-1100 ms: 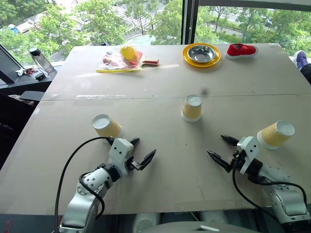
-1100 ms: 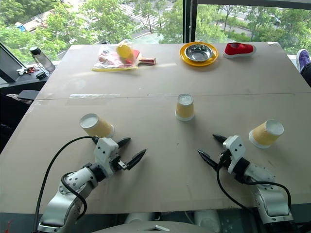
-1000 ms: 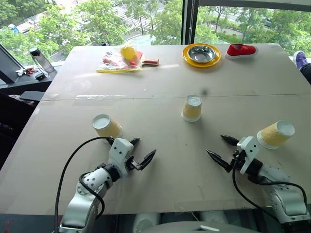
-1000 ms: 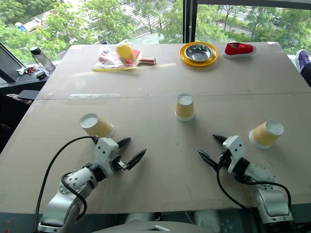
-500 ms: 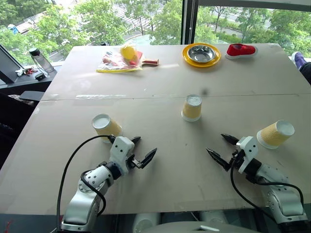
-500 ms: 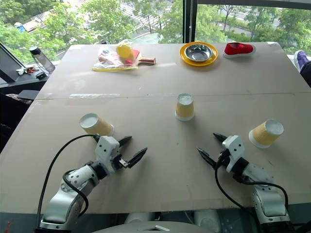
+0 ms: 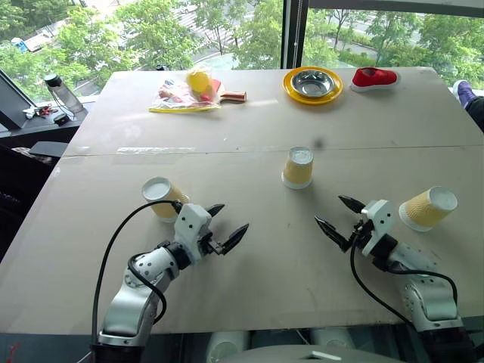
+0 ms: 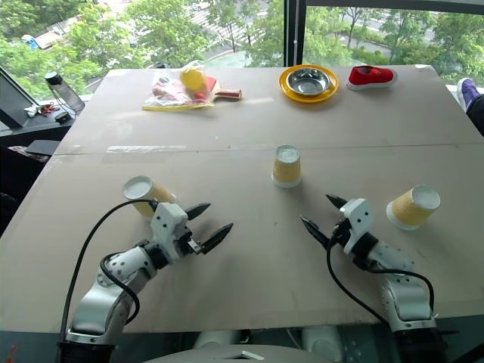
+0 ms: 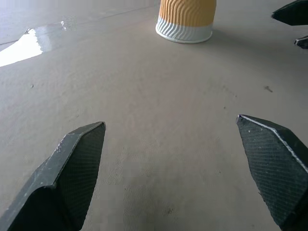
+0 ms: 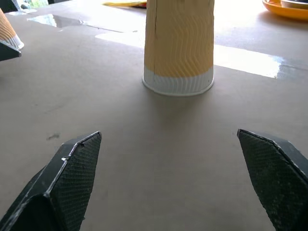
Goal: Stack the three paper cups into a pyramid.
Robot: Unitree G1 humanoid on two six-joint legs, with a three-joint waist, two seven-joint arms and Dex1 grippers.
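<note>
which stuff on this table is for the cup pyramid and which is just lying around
For the job:
- middle cup, upside down
- left cup
- right cup

Lying about:
- yellow-rimmed metal bowl
- red shoe
- plastic bag
- paddle
- bottle, off the table

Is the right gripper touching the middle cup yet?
Apart. In the right wrist view, bare table lies between the open right gripper and the upside-down middle cup; the left eye view shows the same gap.
</note>
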